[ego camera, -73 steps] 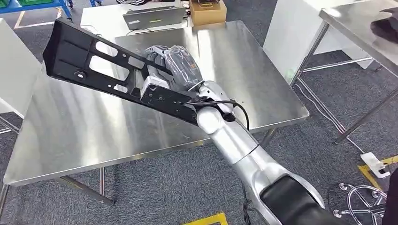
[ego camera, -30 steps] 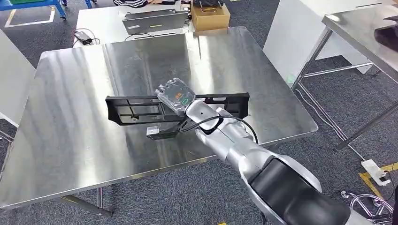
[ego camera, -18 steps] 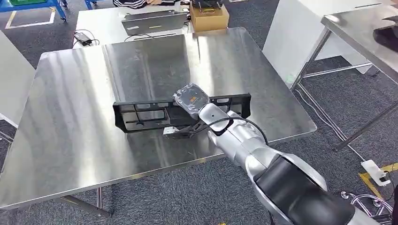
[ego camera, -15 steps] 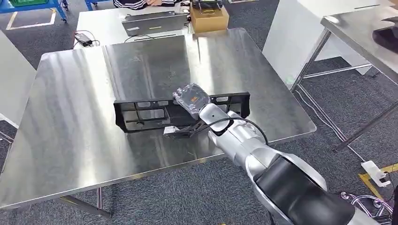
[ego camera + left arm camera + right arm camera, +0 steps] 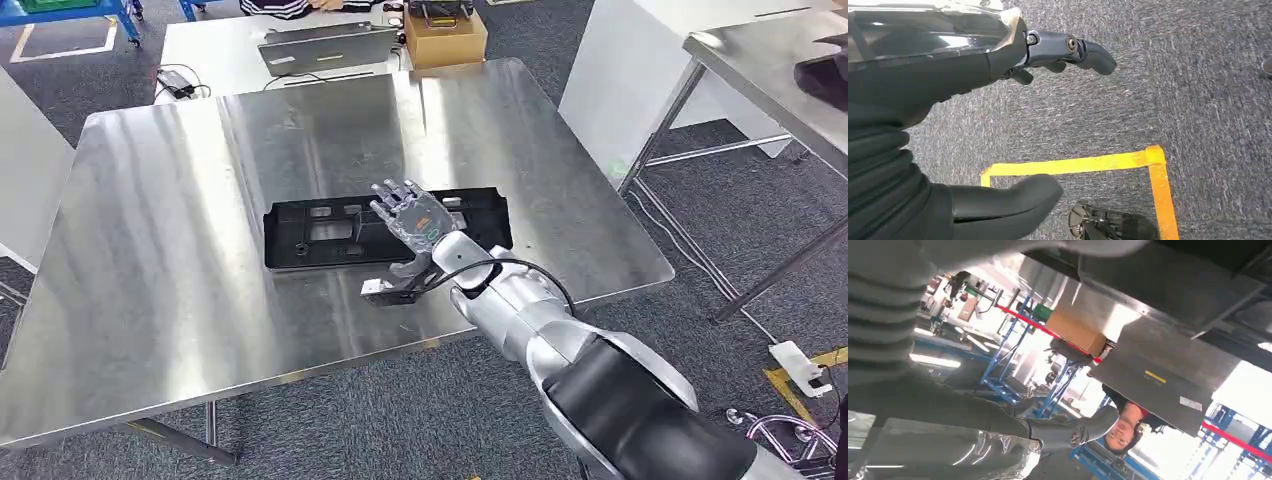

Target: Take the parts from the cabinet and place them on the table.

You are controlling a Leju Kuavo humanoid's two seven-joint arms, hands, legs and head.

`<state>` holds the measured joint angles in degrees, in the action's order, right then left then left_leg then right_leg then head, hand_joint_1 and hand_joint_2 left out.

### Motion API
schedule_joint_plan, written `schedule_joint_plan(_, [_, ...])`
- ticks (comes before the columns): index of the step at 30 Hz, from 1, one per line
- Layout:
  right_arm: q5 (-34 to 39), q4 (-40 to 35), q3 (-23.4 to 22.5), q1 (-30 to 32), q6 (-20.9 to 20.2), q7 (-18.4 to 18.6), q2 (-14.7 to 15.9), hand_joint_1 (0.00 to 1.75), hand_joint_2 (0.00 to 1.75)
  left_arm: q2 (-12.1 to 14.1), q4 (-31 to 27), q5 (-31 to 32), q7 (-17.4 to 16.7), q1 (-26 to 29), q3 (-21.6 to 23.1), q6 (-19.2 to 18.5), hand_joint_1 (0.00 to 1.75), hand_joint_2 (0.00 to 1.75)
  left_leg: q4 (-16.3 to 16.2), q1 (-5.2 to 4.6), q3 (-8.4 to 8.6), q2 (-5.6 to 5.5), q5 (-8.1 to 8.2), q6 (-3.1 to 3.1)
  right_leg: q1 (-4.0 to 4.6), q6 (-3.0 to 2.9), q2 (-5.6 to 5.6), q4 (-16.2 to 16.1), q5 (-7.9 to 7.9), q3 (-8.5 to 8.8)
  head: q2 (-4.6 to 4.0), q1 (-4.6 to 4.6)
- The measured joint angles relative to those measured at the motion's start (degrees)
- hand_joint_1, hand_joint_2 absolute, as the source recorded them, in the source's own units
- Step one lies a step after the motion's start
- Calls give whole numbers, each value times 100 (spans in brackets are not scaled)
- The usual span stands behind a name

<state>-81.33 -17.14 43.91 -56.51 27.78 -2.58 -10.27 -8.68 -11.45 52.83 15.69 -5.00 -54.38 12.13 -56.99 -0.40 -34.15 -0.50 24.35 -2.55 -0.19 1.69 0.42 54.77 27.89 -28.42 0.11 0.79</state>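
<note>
The black part [image 5: 385,228], a long flat panel with cut-outs, lies flat on the steel counter [image 5: 150,250], nearer its front edge than its back and a little right of centre; its long side runs across the counter. The right hand [image 5: 408,215] is above the part's middle with its fingers [image 5: 388,195] spread and straight, grasping nothing; whether the fingertips touch the panel I cannot tell. The silver right arm [image 5: 520,320] reaches in from the lower right, a black cable looping at the wrist; a small grey bracket on the wrist sits just in front of the part's near edge. The left hand [image 5: 998,125] hangs over grey carpet [image 5: 1198,75] marked with a corner of yellow tape [image 5: 1153,165]; its thumb [image 5: 1008,205] and dark fingers [image 5: 1083,50] are apart with nothing between them. Beyond the counter stands a white table [image 5: 220,50] carrying a grey flat device [image 5: 325,45] and a brown cardboard box [image 5: 445,35]; another steel table [image 5: 760,50] stands to the right.
</note>
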Motion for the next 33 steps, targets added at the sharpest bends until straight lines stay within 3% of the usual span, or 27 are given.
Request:
schedule_joint_plan(12, [-59,17,-63,0,277,129,-59,0,0,-4,0,-7,-13,0,-66,39,0,0,0,1,-1,-1,3,3,1,-1,0,0,2,-1,0,2])
schedule_joint_plan(16, [153,-4,-321,-9,640,-101,-140,0,0,-7,0,-7,-28,0,-101,63,0,0,0,1,-1,2,3,4,2,-1,0,0,2,-1,0,0])
schedule_joint_plan(24, [291,-52,-583,-34,820,-267,-234,0,0,-11,0,-13,-41,0,-113,113,0,0,0,1,-2,0,3,4,2,-2,0,0,2,-1,0,2])
schedule_joint_plan(26, [661,-211,-750,3,1067,-712,-258,0,0,-13,0,-28,-74,0,-125,133,0,0,1,1,-3,0,3,4,2,-2,0,0,2,0,0,2])
schedule_joint_plan(28, [1274,-758,-1183,164,1152,-1602,-352,0,0,-15,0,-77,-96,0,-155,181,0,0,1,1,-4,2,3,4,4,-2,1,1,2,-1,0,2])
schedule_joint_plan(29, [1915,-1065,-1514,268,1132,-2216,-455,0,0,-17,0,-98,-112,0,-177,219,0,0,1,1,-5,5,3,4,3,-2,2,1,2,-4,0,0])
schedule_joint_plan(31, [3555,-1598,-1967,459,684,-3046,-661,0,0,-31,0,-135,-111,-1,-238,266,0,0,1,6,-4,-7,4,5,2,-7,-3,1,7,-6,0,0])
schedule_joint_plan(33, [4962,-2391,-2149,771,-273,-3292,-765,0,0,-48,0,-146,-111,2,-256,304,0,0,2,11,-3,-23,9,13,3,-4,-18,0,27,-36,0,2])
